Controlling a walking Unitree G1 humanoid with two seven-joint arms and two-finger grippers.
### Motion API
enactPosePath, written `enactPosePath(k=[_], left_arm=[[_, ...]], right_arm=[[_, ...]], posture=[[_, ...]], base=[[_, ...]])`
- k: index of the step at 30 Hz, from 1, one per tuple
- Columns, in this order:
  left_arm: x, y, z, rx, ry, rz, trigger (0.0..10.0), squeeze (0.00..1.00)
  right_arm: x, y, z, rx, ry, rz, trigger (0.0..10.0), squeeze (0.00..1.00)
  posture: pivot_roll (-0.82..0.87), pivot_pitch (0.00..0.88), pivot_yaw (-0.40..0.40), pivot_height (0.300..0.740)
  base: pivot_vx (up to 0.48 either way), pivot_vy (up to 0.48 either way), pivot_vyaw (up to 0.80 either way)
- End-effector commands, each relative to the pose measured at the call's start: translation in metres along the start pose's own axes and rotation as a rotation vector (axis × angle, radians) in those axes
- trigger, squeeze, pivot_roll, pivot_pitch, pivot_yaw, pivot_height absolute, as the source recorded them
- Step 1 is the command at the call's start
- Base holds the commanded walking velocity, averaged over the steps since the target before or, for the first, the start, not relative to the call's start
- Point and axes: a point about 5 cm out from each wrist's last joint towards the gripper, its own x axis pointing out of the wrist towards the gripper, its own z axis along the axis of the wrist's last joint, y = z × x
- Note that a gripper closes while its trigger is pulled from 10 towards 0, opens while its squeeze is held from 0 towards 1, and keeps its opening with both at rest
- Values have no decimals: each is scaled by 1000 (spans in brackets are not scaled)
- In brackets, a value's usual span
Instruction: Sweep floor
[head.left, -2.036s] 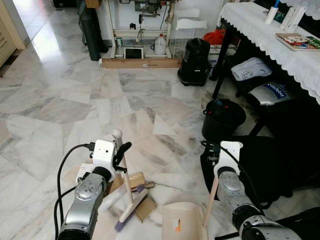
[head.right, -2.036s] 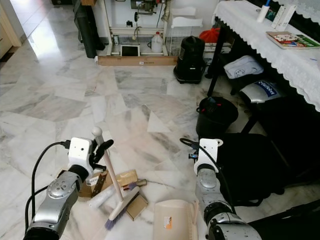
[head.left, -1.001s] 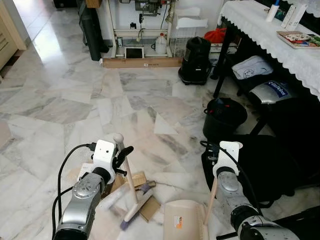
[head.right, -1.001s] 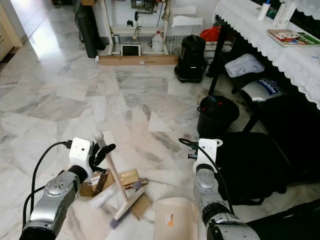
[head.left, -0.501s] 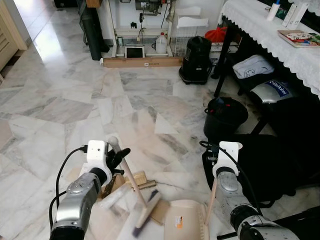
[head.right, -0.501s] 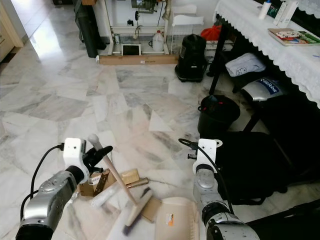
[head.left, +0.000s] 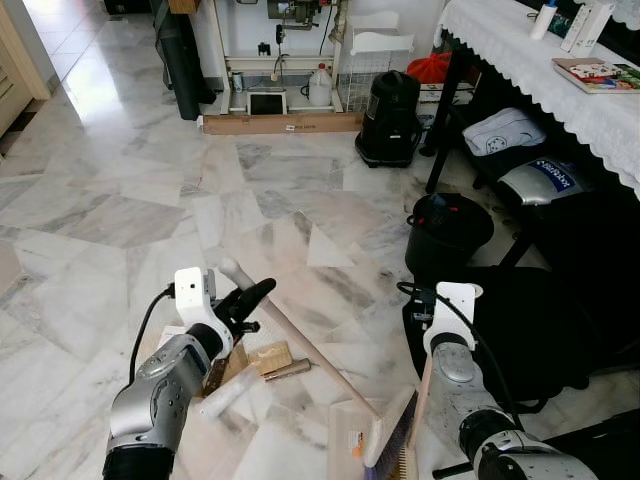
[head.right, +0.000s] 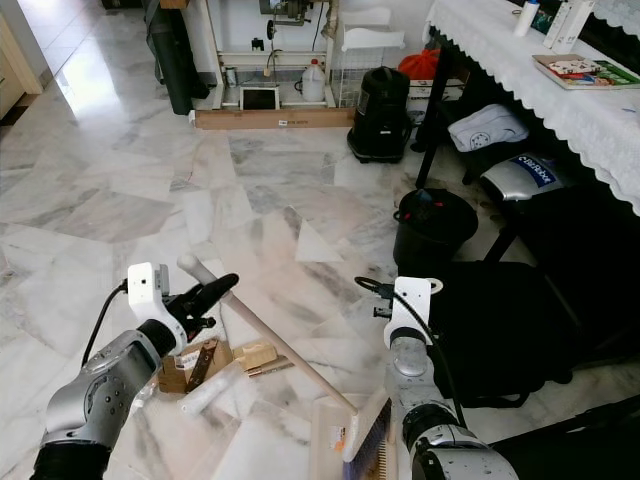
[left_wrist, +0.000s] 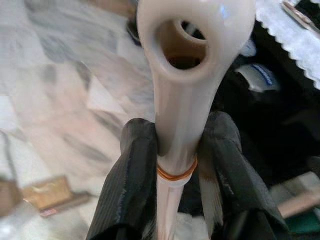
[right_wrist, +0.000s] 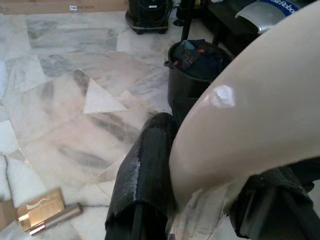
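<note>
The left gripper (head.left: 243, 301) pinches the top of the broom (head.left: 300, 345) — its handle slants rightward down to the bristles at the dustpan (head.left: 352, 445). Cardboard scraps (head.left: 268, 357) lie just beside it on the marble floor (head.left: 120, 200). The right gripper (right_wrist: 200, 200) clamps the dustpan's pale handle; beyond stands a black bin (head.left: 447, 232).

Both eye views look forward and down from head height onto the marble floor (head.left: 120, 200), sharing nearly the whole scene, the right eye's picture shifted slightly sideways. The left wrist view sits very close behind the broom handle (left_wrist: 182, 115), looking along it. The right wrist view looks closely past the dustpan handle (right_wrist: 250, 110) toward the black bin (right_wrist: 200, 62), also seen right of centre in both eye views.
</note>
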Motion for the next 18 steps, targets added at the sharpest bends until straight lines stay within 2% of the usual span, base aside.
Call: enactPosePath(k=[1, 2, 4, 6, 8, 16, 18], left_arm=[[2, -7, 30, 83, -149, 11, 10000, 0], [2, -7, 30, 83, -149, 11, 10000, 0], [1, -8, 45, 147, -241, 51, 10000, 0], [1, -8, 47, 155, -253, 55, 10000, 0], [0, -12, 58, 212, -333, 79, 10000, 0], [-2, -19, 71, 237, -423, 87, 10000, 0], [-3, -19, 76, 256, -467, 115, 10000, 0]], right_arm=[[1, 1, 1, -1, 12, 9, 10000, 0], [1, 1, 1, -1, 12, 9, 10000, 0], [2, -1, 4, 15, -3, 5, 10000, 0], [3, -1, 5, 16, -5, 5, 10000, 0], [3, -3, 8, 30, -28, -2, 10000, 0], [4, -10, 13, 46, -74, -22, 10000, 0], [5, -15, 19, 68, -118, -49, 10000, 0]], posture=[[79, 40, -33, 740], [79, 40, -33, 740], [75, 31, -36, 740], [75, 31, -36, 740], [75, 23, -45, 740], [68, 20, -53, 740], [68, 20, -53, 740]], base=[[0, 0, 0], [0, 0, 0], [0, 0, 0], [0, 0, 0], [0, 0, 0], [0, 0, 0], [0, 0, 0]])
